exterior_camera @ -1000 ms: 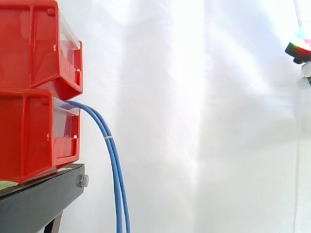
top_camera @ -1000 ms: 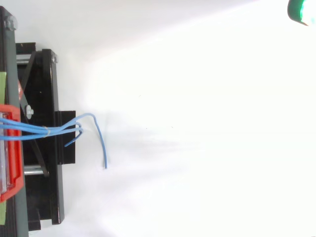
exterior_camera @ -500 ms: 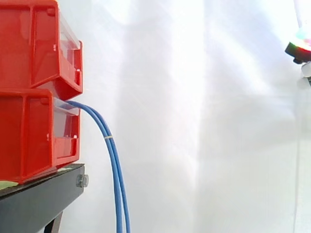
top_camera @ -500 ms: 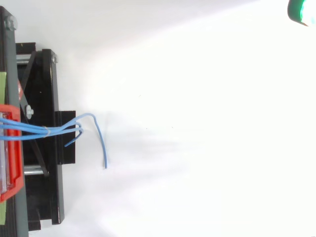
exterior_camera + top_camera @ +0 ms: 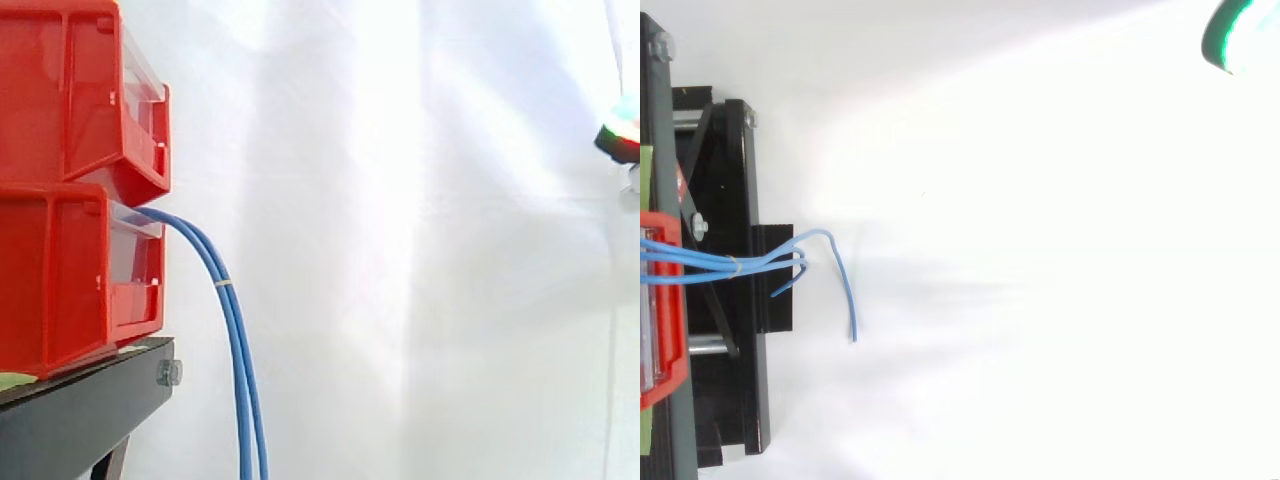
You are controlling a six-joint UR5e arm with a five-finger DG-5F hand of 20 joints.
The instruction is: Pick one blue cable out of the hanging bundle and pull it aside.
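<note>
Blue cables [image 5: 236,345], thin round bundle, side view: they come out of the front of the lower red plastic bin [image 5: 70,285], which sits on the black metal stand [image 5: 85,410]. They arc out past the stand's front edge and hang straight down just in front of it, off the bottom of the view. A small pale tie [image 5: 225,284] wraps the bundle above stand level. An upper red plastic bin [image 5: 70,95] is stacked on the lower one. The white curtain [image 5: 400,250] is behind everything. The hand [image 5: 622,135] is at the right edge, higher than the stand top and well apart from it; just a green/red glowing bit is in view, so I can't tell if it's spread or closed. It touches nothing

Top view: blue cables [image 5: 765,262] run across the stand [image 5: 730,180] from a red bin rim [image 5: 665,385] at its left side, with the tie [image 5: 733,266] over the stand. At the stand's right edge the strands fan out. One long strand [image 5: 843,290] loops clear of the stand and curls down to a free end; a short one ends right at the stand's edge. The hand [image 5: 1238,35] glows green in the top right corner, far from the stand and cables, pose unreadable
</note>
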